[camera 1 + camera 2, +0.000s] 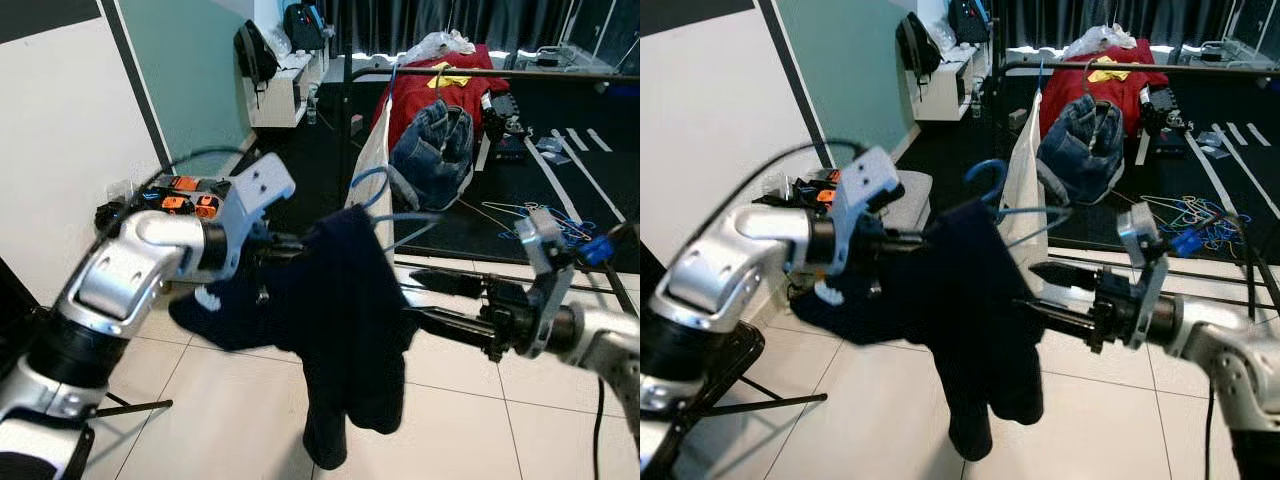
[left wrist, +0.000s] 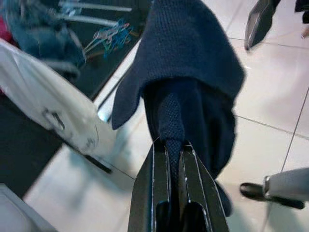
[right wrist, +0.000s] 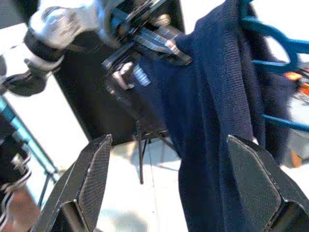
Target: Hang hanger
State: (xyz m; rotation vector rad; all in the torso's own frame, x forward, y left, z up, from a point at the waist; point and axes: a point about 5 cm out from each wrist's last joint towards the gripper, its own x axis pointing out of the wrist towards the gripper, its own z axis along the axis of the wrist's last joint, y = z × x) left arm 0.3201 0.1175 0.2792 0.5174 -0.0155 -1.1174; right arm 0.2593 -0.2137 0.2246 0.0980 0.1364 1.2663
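One tool (image 2: 175,155) pinches the navy sweater (image 1: 345,320).

Jeans (image 1: 432,150), perhaps, hanging before red heap (image 1: 425,95)

My dark navy knitted garment (image 1: 345,330) covers most of the blue plastic hanger (image 1: 992,185); only its hook and two thin bars show. My left gripper's fingertips (image 2: 170,159) are buried in the knit. The pile of coloured wire hangers (image 1: 545,218) on the black floor mat is too small to count.

You'll find nothing readable here: no text, label, brand, number or sign can be made out on any surface, neither near the robot nor at the far end of the room.
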